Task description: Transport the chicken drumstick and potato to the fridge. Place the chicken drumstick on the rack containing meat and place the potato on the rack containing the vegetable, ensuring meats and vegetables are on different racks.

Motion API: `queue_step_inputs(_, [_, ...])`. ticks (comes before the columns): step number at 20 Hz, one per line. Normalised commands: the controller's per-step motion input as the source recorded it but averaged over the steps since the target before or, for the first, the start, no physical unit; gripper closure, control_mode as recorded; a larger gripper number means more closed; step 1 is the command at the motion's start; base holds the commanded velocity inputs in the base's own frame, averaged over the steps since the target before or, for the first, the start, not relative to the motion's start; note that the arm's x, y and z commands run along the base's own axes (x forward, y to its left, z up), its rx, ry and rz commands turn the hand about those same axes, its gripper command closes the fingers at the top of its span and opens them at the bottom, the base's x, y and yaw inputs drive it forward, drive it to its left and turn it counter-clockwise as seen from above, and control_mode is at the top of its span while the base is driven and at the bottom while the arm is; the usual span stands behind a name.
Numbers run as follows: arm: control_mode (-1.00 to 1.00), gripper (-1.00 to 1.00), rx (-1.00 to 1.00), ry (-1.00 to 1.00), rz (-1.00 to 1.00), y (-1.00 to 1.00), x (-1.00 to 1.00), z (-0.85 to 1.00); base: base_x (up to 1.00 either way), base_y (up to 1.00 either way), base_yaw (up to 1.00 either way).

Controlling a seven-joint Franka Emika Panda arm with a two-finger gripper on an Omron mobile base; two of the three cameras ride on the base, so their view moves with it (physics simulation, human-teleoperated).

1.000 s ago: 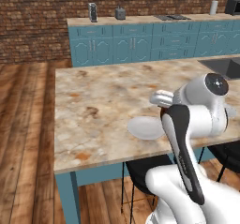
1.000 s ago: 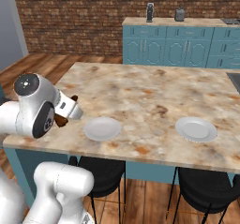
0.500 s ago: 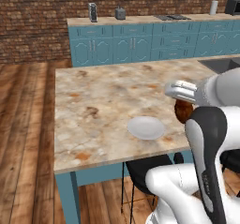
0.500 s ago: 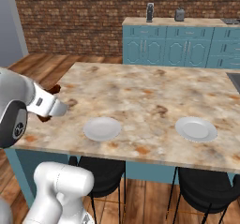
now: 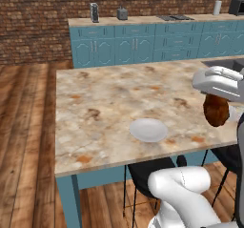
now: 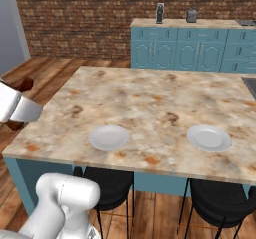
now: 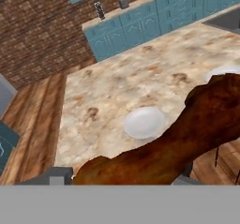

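The chicken drumstick [image 7: 187,138] is being gripped by the gripper [image 5: 220,91], whose jaws are closed on it, and it is being held in the air in front of the marble island counter [image 5: 109,103], clear of the two white plates [image 6: 109,137]. The transport step for the first item is judged to be in hand. Next, the fridge is to be reached and the drumstick set on the rack containing meat.

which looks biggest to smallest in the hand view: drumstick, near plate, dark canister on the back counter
1. chicken drumstick, though it sits right at the camera, so its size is inflated
2. near plate
3. dark canister
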Motion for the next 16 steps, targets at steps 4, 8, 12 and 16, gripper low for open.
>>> queue_step_inputs(4, [1.00,1.00,0.00,0.00,0.00,0.00,0.00,0.00,-0.07,0.11,0.03])
queue_step_inputs(8, [1.00,1.00,0.00,0.00,0.00,0.00,0.00,0.00,-0.91,0.99,0.20])
queue_step_inputs(12, [1.00,1.00,0.00,0.00,0.00,0.00,0.00,0.00,-0.62,1.00,0.41])
queue_step_inputs(16, [1.00,1.00,0.00,0.00,0.00,0.00,0.00,0.00,-0.83,0.47,0.52])
